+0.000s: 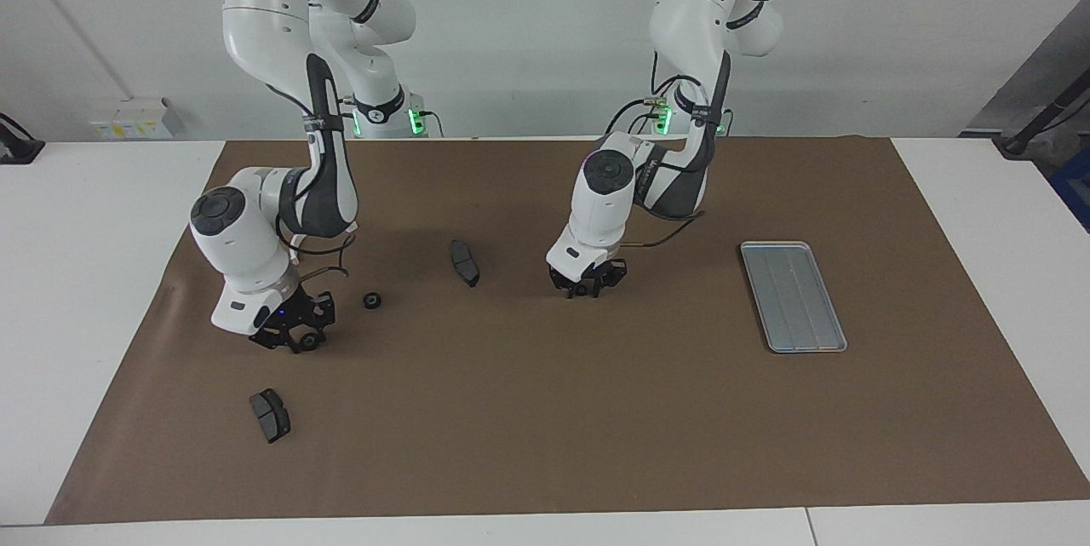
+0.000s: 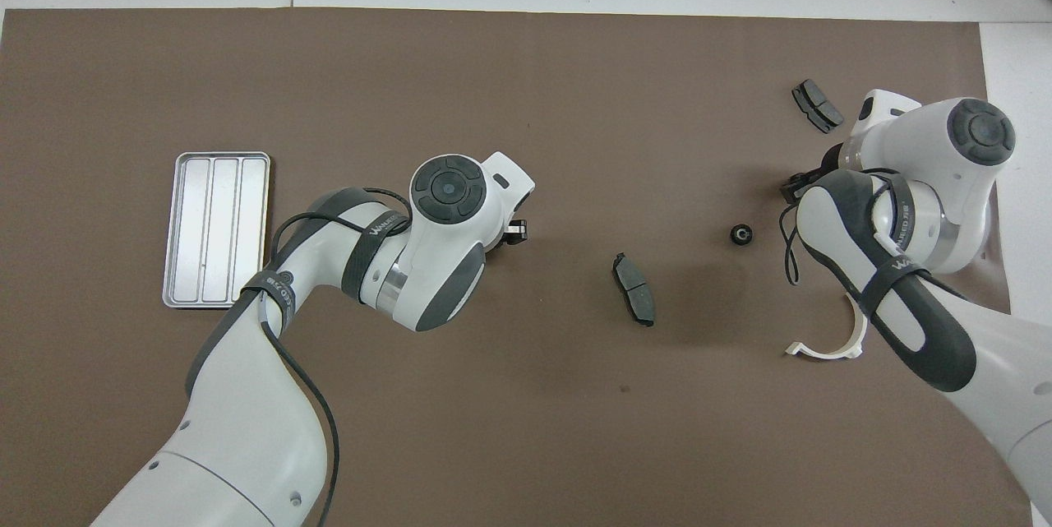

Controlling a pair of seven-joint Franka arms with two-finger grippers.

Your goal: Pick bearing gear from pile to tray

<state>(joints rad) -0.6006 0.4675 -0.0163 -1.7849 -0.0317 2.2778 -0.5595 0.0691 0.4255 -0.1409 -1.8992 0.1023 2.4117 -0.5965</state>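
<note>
Gripper apparently around small black round gear

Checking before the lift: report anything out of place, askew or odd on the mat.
Nothing is damaged or spilled. The parts just lie scattered: a white curved bracket sits half under the right arm, two brake pads lie far apart, and the tray holds no gears yet.

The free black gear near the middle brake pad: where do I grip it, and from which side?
Pinch the gear across its outer rim, straight down from above. It lies flat on the mat, bore up, with nothing touching it; a side approach would probably just push it.
</note>
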